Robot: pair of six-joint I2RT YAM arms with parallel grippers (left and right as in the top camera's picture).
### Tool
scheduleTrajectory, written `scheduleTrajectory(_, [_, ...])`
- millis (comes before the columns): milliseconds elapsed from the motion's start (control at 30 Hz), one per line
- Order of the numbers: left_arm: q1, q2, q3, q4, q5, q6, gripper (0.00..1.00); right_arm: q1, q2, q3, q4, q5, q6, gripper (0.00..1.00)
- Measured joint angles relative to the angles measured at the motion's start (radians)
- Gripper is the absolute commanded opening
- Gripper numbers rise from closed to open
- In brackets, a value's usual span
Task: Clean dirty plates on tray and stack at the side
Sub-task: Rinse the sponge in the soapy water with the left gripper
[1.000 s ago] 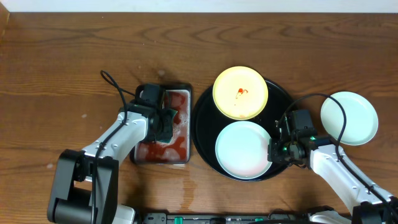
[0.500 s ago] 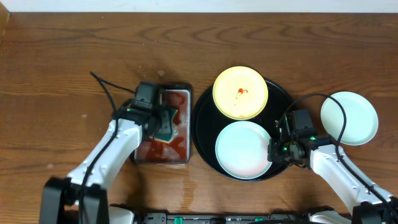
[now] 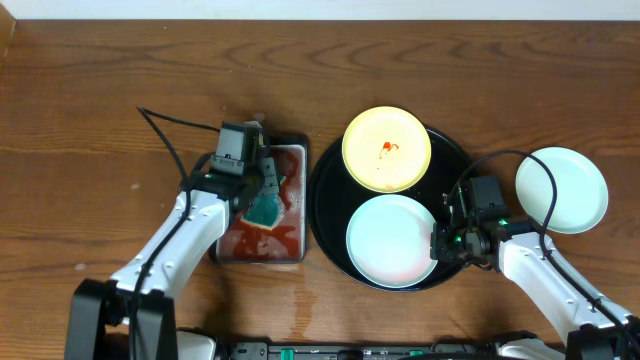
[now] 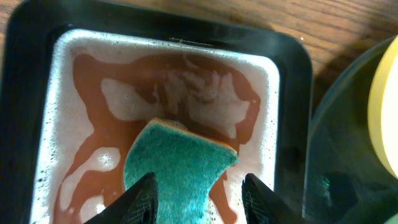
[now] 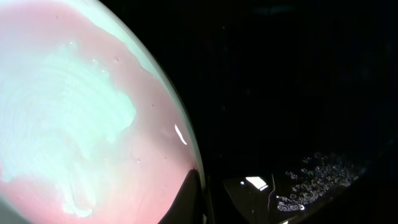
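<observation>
The black tray holds a pale yellow plate with a red smear at the back and a mint-white plate at the front. A second mint-white plate lies on the table to the right of the tray. My right gripper pinches the front plate's right rim; in the right wrist view that plate shows a pink film and my fingers straddle its edge. My left gripper is open and empty above a green sponge in the small metal tray.
The small rectangular metal tray with foamy red liquid sits just left of the black tray; its rim is close to the black tray's edge. Bare wooden table lies at the far left and along the back.
My left arm has swung up and back, leaving the green sponge in the red liquid in view. The right arm and the plates have not moved.
</observation>
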Motion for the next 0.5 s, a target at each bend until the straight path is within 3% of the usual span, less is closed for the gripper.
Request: scheduleTrajectory(500, [0.0,0.183,0.013,0.025,-0.003,0.0,0.43,0.0,0.0,0.0,0.0,0.0,0.0,0.01])
